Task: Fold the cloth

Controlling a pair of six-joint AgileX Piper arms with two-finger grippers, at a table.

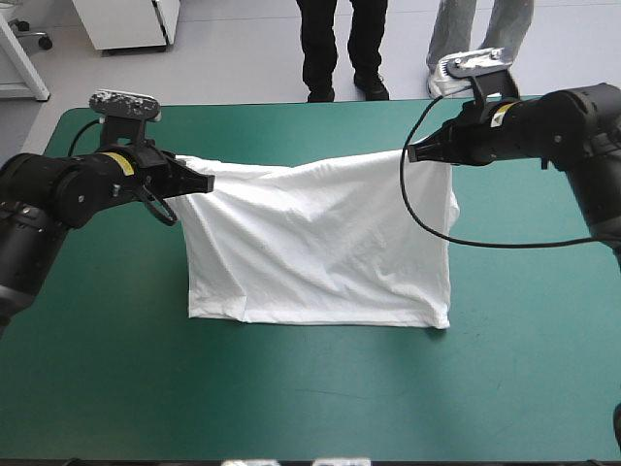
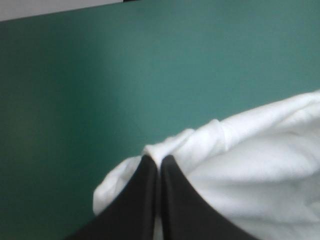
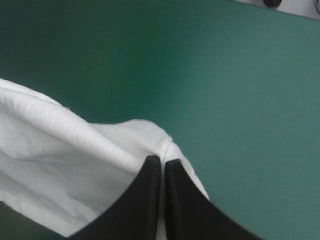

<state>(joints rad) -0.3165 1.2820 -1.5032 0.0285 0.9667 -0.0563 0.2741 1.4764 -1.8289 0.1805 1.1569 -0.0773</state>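
The white T-shirt (image 1: 320, 243) hangs stretched between both grippers above the teal-green table (image 1: 291, 398), its lower hem resting on the cover. My left gripper (image 1: 207, 182) is shut on the T-shirt's far left corner. My right gripper (image 1: 414, 153) is shut on the far right corner. In the left wrist view the black fingers (image 2: 145, 200) meet in a point at my left gripper (image 2: 159, 161), with white T-shirt (image 2: 250, 160) bunched around them. The right wrist view shows my right gripper (image 3: 162, 161) pinching a fold of the T-shirt (image 3: 65, 160).
Bare teal-green cover (image 1: 543, 369) lies on all sides of the shirt, widest toward the near edge. The table's far edge (image 1: 291, 105) runs just beyond the grippers.
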